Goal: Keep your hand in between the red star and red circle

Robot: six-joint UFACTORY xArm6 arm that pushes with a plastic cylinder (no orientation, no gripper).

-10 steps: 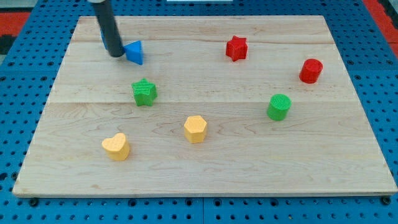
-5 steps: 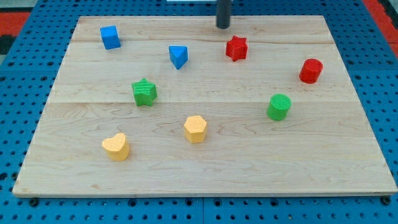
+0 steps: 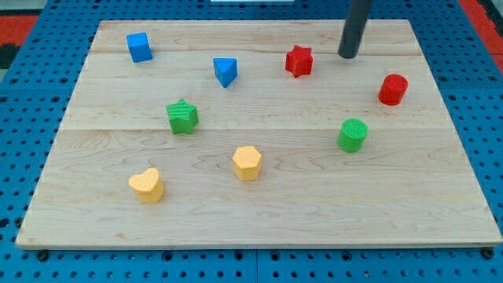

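The red star [image 3: 299,60] lies near the view's top, right of centre. The red circle [image 3: 392,90] lies further right and a little lower. My tip [image 3: 346,55] rests on the board between them, to the right of the star and up-left of the circle, touching neither. It is closer to the star. The dark rod rises from it out of the view's top.
A blue cube [image 3: 139,47] and a blue triangle [image 3: 225,71] lie at the top left. A green star [image 3: 182,116], a green cylinder [image 3: 353,135], a yellow hexagon [image 3: 246,163] and a yellow heart [image 3: 146,185] lie lower on the wooden board [image 3: 440,204].
My tip has swept from beside the blue triangle at the top left, across the top edge, to the right of the red star. The blue triangle has been pushed rightward.
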